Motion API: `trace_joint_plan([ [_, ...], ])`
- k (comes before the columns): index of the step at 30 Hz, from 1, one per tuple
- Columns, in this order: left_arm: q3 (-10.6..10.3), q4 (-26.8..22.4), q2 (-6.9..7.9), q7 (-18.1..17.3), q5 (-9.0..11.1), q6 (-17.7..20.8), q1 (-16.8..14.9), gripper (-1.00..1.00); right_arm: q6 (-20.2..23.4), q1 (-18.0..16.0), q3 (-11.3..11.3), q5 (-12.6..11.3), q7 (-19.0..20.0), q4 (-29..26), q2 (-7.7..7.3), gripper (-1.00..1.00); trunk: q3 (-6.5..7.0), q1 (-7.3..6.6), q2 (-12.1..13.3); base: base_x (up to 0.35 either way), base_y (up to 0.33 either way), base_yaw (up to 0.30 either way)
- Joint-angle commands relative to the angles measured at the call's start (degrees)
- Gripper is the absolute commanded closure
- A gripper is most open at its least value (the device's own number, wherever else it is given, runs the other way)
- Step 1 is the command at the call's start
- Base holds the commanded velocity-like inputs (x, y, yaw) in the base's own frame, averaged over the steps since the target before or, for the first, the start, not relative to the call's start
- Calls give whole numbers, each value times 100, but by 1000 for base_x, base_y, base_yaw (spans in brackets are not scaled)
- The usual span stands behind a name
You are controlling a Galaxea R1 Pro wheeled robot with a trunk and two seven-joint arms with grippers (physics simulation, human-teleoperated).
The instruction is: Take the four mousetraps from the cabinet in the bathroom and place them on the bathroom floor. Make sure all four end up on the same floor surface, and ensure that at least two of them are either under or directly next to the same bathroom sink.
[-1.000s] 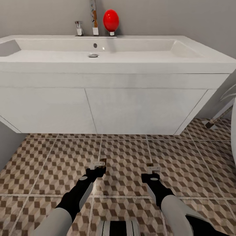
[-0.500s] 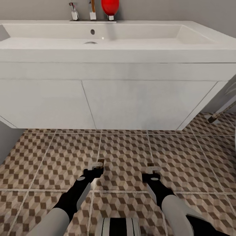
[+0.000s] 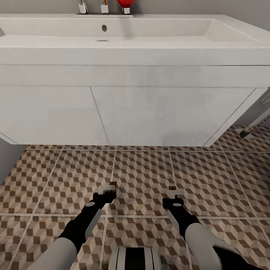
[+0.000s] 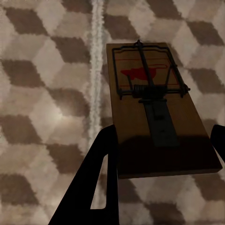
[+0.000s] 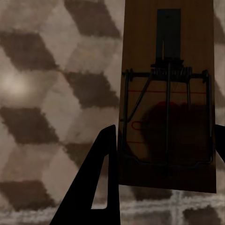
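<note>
Both arms (image 3: 80, 228) forward, low

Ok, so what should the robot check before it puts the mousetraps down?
1. Left gripper holds a mousetrap: ok.
2. Right gripper holds the other mousetrap: ok.
3. Bathroom floor below both grippers is bare tile: ok.
4. Bathroom sink is just ahead: ok.
5. Grippers low enough to let go gently: cannot tell.
</note>
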Motion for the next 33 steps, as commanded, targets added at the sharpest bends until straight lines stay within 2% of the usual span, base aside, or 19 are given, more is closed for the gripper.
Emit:
trace_joint_plan([
  [1,-29,-11,5,57,53,27,-1,100,39,0,-23,53,-8,-11,5,100,-4,-1,-1,0,0,0],
  [25,-30,-27,7,62,53,15,-1,100,19,0,-22,53,-8,-13,7,100,-4,-1,-1,0,0,0],
  [33,-30,-24,17,59,53,13,-1,100,19,0,-23,53,-8,-13,11,100,-181,20,-12,0,0,0],
])
